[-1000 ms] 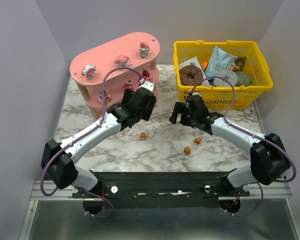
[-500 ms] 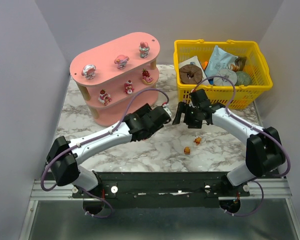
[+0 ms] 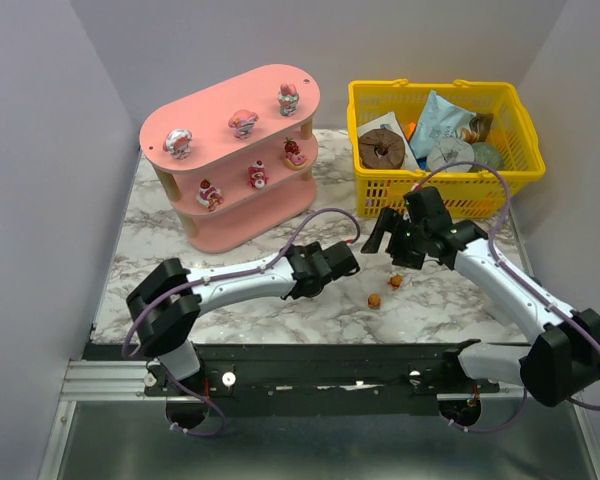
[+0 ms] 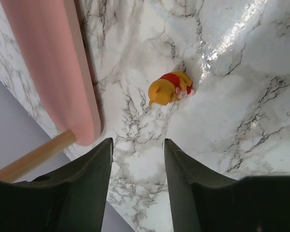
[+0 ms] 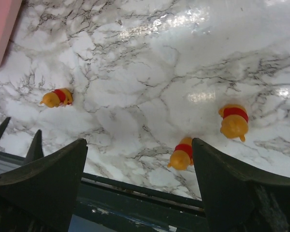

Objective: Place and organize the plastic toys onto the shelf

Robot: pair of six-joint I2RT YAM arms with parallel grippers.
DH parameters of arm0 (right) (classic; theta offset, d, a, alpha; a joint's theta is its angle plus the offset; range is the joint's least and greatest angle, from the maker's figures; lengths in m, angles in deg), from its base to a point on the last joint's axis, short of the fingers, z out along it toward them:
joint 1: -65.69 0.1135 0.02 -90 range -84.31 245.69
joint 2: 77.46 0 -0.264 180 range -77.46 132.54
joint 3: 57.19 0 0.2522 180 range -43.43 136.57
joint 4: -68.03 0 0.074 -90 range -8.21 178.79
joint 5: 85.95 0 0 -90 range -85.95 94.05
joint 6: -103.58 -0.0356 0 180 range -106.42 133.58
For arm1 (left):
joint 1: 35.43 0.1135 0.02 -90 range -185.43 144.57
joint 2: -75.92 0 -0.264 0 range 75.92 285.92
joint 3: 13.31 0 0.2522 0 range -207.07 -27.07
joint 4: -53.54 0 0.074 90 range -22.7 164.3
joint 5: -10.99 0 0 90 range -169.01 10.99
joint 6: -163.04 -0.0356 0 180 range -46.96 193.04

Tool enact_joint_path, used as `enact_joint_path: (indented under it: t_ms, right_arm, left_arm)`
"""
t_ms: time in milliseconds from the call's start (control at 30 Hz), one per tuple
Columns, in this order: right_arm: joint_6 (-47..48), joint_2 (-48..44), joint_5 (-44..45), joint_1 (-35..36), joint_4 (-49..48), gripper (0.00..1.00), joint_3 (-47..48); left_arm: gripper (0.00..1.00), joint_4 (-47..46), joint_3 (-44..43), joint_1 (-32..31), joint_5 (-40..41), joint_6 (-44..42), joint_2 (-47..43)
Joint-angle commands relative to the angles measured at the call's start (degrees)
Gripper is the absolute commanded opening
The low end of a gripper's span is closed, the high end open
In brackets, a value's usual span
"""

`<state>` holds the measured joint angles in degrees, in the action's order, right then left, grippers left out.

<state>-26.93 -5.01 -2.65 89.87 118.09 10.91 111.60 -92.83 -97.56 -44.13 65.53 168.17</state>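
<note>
Three orange toys in red shirts lie on the marble. Two of them show from above, just in front of my right gripper. In the right wrist view its jaws stand wide open and empty, with one toy by the right finger and another beyond it. The third toy lies ahead of my left gripper, whose jaws are narrowed and empty; the left arm hides it from above. Several pink and red toys stand on the pink shelf.
A yellow mesh basket with packets and a brown ring stands at the back right. The shelf's lower board runs close along the left gripper's left side. The left gripper's fingertips show low left in the right wrist view.
My left arm has pulled away from the shelf and swung low to the right over the table while its jaws narrowed. My right gripper drifted right and stayed wide.
</note>
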Motion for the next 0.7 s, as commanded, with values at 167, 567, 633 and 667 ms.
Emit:
enact_joint_path:
  t_ms: [167,567,633,667]
  right_arm:
    - [-3.78,-6.44,8.54,-1.51,12.83,0.95,3.57]
    - [-3.26,-7.58,9.25,-2.48,14.59,0.95,4.45]
    - [-3.17,-7.23,9.16,-2.56,14.51,0.95,4.45]
    - [-3.17,-7.23,9.16,-2.48,14.51,0.95,4.54]
  left_arm:
    - [0.55,0.62,-4.38,-2.21,-0.69,-0.40,9.79]
    - [0.60,-4.48,-1.04,-1.33,2.57,-2.07,11.29]
    - [0.61,-4.57,-1.04,-0.80,2.74,-2.16,11.46]
    - [0.61,-4.91,-0.61,-0.71,3.18,-2.33,11.38]
